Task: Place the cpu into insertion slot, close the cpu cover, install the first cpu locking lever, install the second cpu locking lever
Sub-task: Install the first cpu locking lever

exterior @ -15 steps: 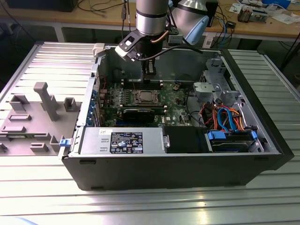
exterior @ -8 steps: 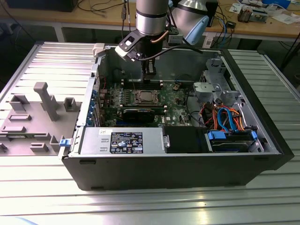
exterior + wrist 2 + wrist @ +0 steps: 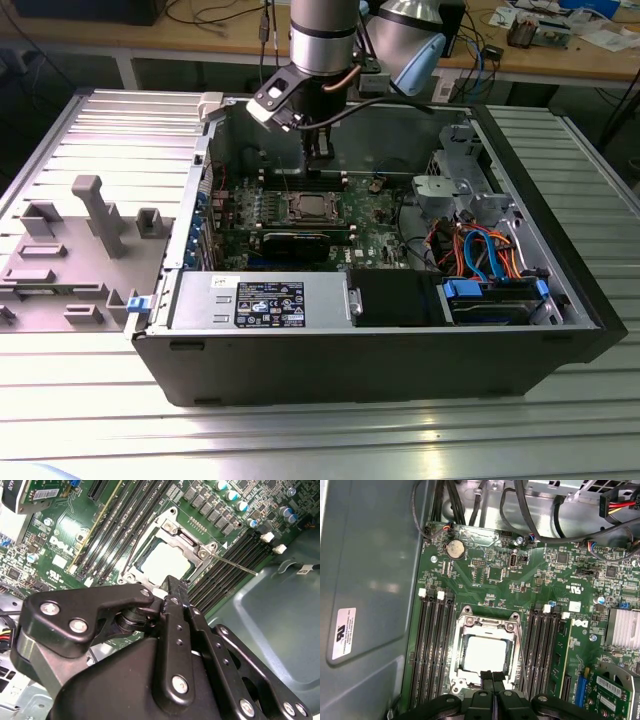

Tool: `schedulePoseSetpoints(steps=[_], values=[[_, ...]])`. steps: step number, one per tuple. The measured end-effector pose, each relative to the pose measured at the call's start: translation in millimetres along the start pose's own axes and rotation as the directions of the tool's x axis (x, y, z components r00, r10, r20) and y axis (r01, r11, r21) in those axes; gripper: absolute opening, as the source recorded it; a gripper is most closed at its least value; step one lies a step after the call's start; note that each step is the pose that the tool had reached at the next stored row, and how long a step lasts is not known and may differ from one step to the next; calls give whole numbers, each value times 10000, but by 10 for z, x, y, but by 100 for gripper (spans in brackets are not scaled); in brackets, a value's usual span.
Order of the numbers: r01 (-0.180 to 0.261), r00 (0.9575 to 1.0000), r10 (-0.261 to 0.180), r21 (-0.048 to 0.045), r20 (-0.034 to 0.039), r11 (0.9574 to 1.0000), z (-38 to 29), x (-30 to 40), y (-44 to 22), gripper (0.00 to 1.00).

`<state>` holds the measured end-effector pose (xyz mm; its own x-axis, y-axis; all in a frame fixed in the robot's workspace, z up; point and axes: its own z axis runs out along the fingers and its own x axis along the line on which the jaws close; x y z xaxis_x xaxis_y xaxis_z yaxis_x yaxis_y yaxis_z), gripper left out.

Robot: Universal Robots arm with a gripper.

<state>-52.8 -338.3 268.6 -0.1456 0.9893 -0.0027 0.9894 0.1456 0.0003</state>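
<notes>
The gripper [image 3: 492, 676], fingers pressed together, is hanging at the edge of the cover [image 3: 487, 625] lying over the chip [image 3: 487, 652]

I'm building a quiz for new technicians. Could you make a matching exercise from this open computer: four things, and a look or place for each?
Things:
1. cpu
2. memory slots
3. coin battery
4. hand

Descriptions:
a. round, silver, on the green motherboard
b. black, poised over the edge of the cpu cover
c. pale grey square, showing through the cover's window
d. long, dark, narrow, in rows either side of the cover

Pairs: 1-c, 2-d, 3-a, 4-b
</notes>
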Motion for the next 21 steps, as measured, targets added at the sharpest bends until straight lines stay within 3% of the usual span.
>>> schedulePoseSetpoints(steps=[4, 21], values=[[230, 9997, -230, 0, 0, 9997, 0, 0, 0, 11], [239, 9997, -239, 0, 1, 9997, -51, 0, 0, 11]])
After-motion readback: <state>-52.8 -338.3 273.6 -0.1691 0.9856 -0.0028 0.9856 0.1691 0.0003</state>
